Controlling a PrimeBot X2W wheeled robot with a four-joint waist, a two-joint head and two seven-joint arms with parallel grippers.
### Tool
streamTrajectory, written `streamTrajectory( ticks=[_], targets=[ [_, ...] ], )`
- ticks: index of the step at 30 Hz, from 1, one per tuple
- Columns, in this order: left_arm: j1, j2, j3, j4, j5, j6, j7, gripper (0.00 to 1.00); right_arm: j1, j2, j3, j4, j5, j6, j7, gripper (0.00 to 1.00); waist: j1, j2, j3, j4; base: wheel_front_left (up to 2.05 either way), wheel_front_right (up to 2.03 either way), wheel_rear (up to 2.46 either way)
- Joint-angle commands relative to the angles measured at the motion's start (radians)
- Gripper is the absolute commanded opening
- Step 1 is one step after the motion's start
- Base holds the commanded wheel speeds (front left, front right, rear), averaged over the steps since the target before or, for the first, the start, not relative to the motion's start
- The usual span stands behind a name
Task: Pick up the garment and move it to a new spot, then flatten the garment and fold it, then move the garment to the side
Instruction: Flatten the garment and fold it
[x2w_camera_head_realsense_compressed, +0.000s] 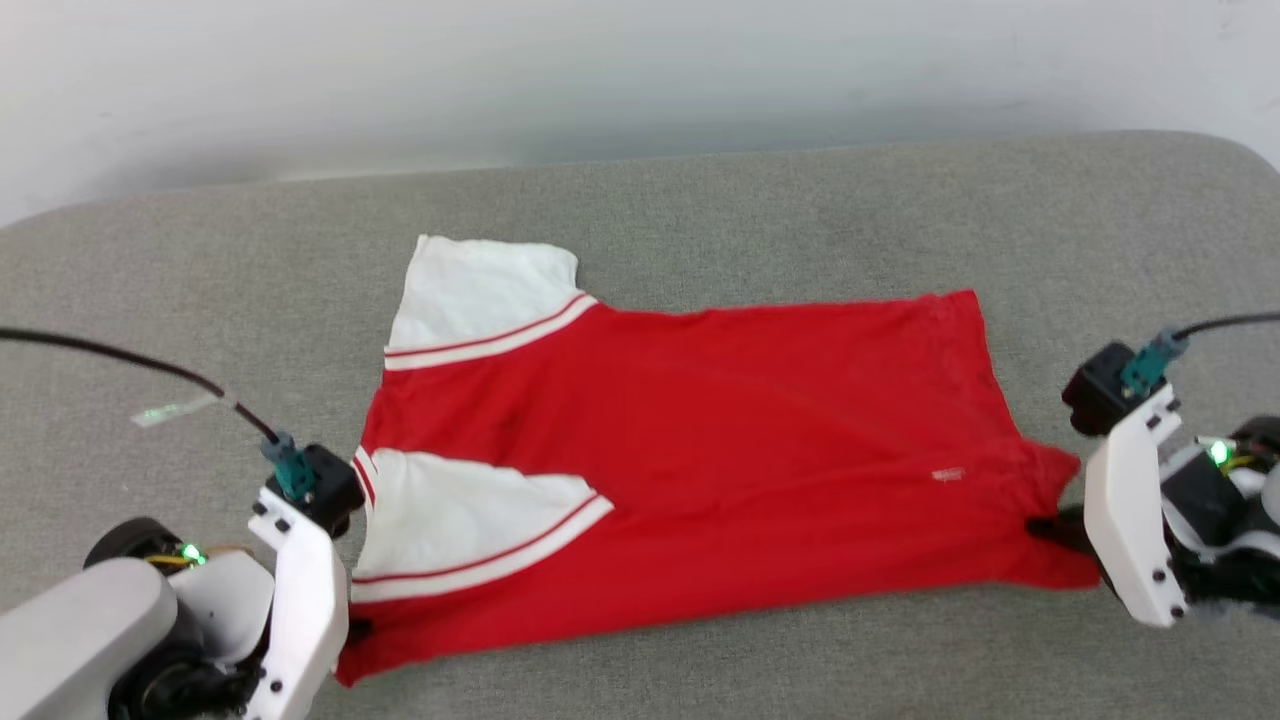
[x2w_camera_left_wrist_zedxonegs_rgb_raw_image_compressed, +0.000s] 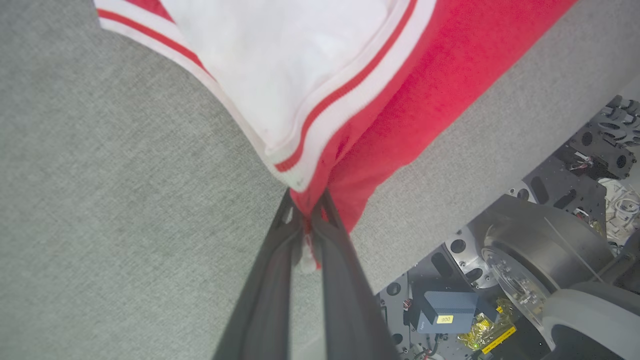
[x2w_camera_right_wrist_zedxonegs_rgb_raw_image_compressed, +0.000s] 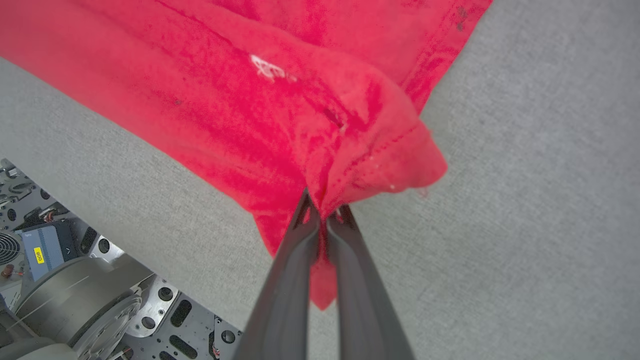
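A grey padded surface (x2w_camera_head_realsense_compressed: 700, 190) spreads beneath both arms and runs well beyond their fingertips to a pale wall. The garment (x2w_camera_head_realsense_compressed: 720, 450) lies flat on it, stretched sideways between the two grippers, its red body taking up the whole span from one to the other.

The left gripper (x2w_camera_left_wrist_zedxonegs_rgb_raw_image_compressed: 306, 210) is closed, its two dark fingers pinching the near corner of the garment at the sleeve end. Red cloth is caught between the tips, and a little of it hangs out below the pinch. The near sleeve (x2w_camera_head_realsense_compressed: 470, 520), white with red-and-white stripe trim, starts just ahead of these fingertips. The far sleeve (x2w_camera_head_realsense_compressed: 480, 290) lies well beyond it, also flat.

The right gripper (x2w_camera_right_wrist_zedxonegs_rgb_raw_image_compressed: 324, 207) is likewise closed, clamping the near corner at the hem end. Just ahead of its tips the fabric bunches into a raised fold, and one point of cloth trails back under the fingers.

Beyond that fold, a small white label (x2w_camera_right_wrist_zedxonegs_rgb_raw_image_compressed: 270, 70) sits on the red cloth. Off the edge of the surface, behind each gripper, the robot's base (x2w_camera_left_wrist_zedxonegs_rgb_raw_image_compressed: 550, 200) shows dark perforated plates. A strip of tape (x2w_camera_head_realsense_compressed: 175, 410) is stuck to the black cable of the left gripper and apart from the garment.
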Motion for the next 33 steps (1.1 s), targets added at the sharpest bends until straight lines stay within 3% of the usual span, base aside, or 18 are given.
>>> streamTrajectory(
  ticks=[1,7,12,13,14,15,22,26,33],
  targets=[
    [0.029,0.008,-0.007,-0.014,-0.005,0.008,-0.004,0.0,0.029,-0.022,0.012,-0.02,0.01,-0.001,0.009,0.0,0.0,0.0,-0.009,0.0,0.0,0.0,0.0],
    [0.089,0.015,-0.032,-0.026,-0.018,0.033,-0.018,0.0,0.107,-0.052,0.032,-0.041,0.031,-0.001,0.001,0.0,0.0,0.0,-0.004,0.0,0.0,0.0,0.0],
    [0.116,0.001,-0.048,0.0,-0.011,0.037,-0.03,0.0,0.144,-0.02,0.043,-0.003,0.016,-0.001,-0.013,0.0,0.0,0.0,0.012,-0.004,0.0,0.0,0.0],
    [0.119,-0.004,-0.051,0.009,-0.004,0.038,-0.037,0.08,0.151,-0.01,0.043,0.01,0.015,-0.001,-0.017,0.08,0.0,0.0,0.014,-0.004,0.0,0.0,0.0],
    [0.118,-0.009,-0.053,0.017,0.006,0.039,-0.045,1.0,0.152,-0.001,0.038,0.019,0.013,-0.001,-0.026,0.58,0.0,0.0,0.016,-0.004,0.0,0.0,0.0],
    [0.115,-0.013,-0.052,0.023,0.011,0.039,-0.053,1.0,0.152,0.007,0.031,0.03,0.008,-0.001,-0.037,1.0,0.0,0.0,0.017,-0.004,0.0,0.0,0.0],
    [0.042,0.004,0.023,0.01,0.005,0.042,-0.114,1.0,0.116,0.013,-0.041,0.021,-0.054,-0.001,-0.18,1.0,0.0,0.0,-0.003,-0.008,0.0,0.0,0.0],
    [-0.022,0.022,0.077,0.021,0.047,0.049,-0.175,1.0,0.099,0.023,-0.119,0.0,-0.138,-0.001,-0.345,1.0,0.0,0.0,-0.003,-0.02,0.0,0.0,0.0],
    [-0.133,-0.02,0.147,0.102,0.109,0.075,-0.266,1.0,0.15,0.095,-0.328,-0.011,-0.308,-0.001,-0.658,1.0,0.0,0.0,0.044,-0.05,0.0,0.0,0.0]
  ],
)
